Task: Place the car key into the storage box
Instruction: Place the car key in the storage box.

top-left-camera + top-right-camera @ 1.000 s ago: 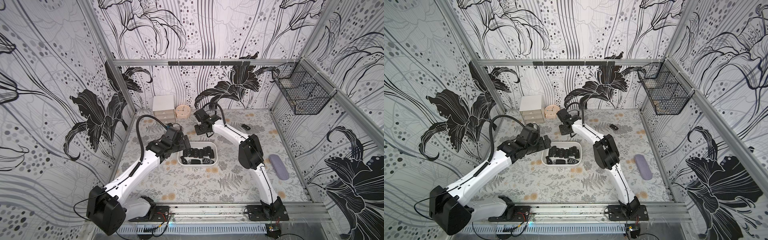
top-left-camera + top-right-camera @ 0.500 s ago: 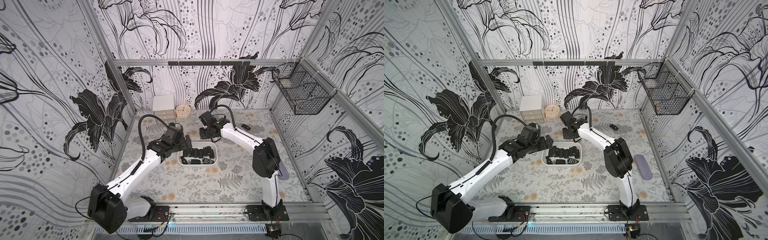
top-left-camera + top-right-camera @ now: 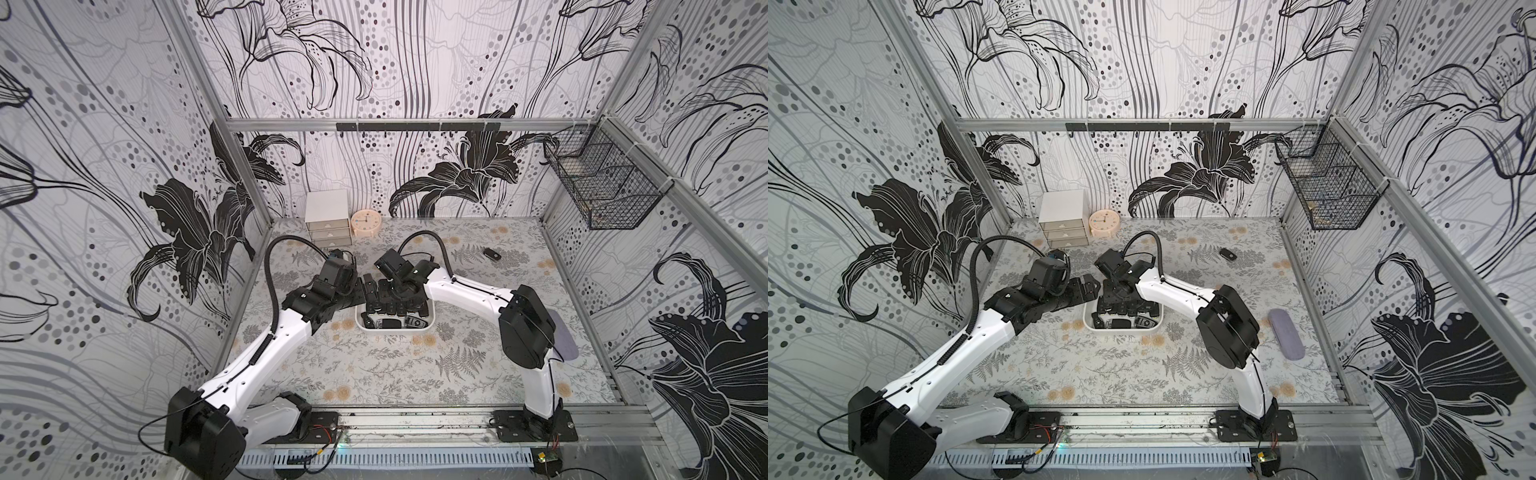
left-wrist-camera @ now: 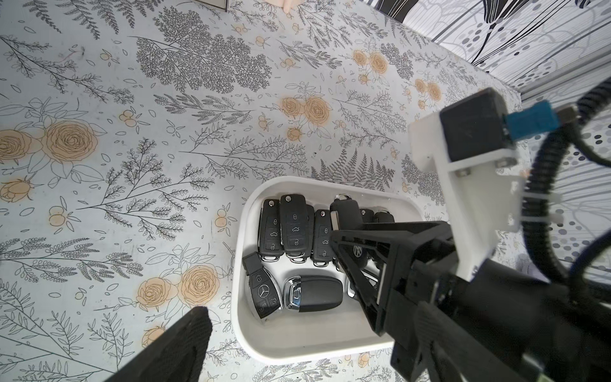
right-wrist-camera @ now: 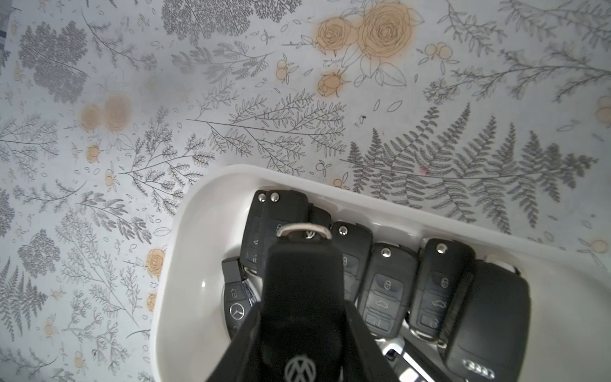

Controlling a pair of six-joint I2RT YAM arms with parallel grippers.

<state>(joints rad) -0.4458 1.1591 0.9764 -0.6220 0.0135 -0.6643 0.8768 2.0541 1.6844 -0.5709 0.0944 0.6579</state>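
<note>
Right gripper [image 5: 302, 317] clamps a black VW key fob [image 5: 302, 274], ring end forward, hanging over the storage box [image 5: 185, 238] just above the row of fobs [image 4: 294, 228] inside. Left gripper [image 3: 1087, 287] gapes wide, holding nothing, just beside the box's rim. Danger now: that box is crowded, so a release from here could leave the fob perched on its neighbours, sliding or tipping toward the rim. Push lower and the fingers [image 5: 238, 350] may shove the row. Both arms sit close, so a bump is possible. Tally: two grippers, one box, roughly nine fobs inside with some overlapped, one held, one stray key [image 3: 492, 253] out on the table [image 3: 374, 374].
</note>
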